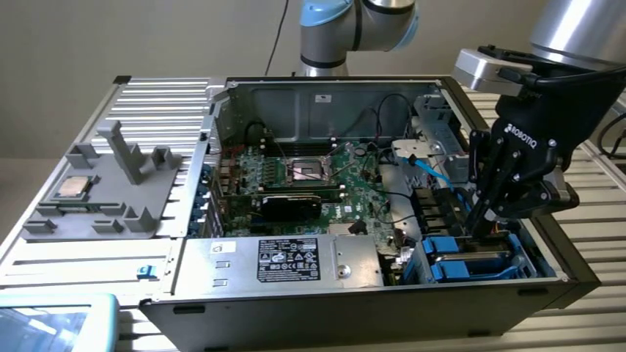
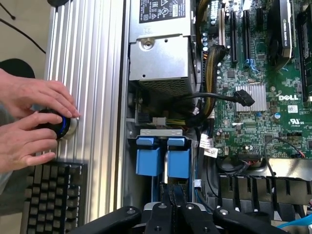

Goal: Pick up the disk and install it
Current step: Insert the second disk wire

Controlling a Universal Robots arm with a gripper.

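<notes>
Claw [image 2: 170, 207] fingers nearly closed on the disk [image 2: 171, 187], edge-on just ahead of them, between blue rails [image 2: 148, 161] in the drive bay [image 1: 470, 260]; seating well calls for straight, level pressure

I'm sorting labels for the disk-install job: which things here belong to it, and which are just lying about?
Job:
- gripper
- blue drive carriers in the bay beneath it
- computer case

Lying about:
- CPU chip on grey fixture
- keyboard
- person's hands on a knob
</notes>
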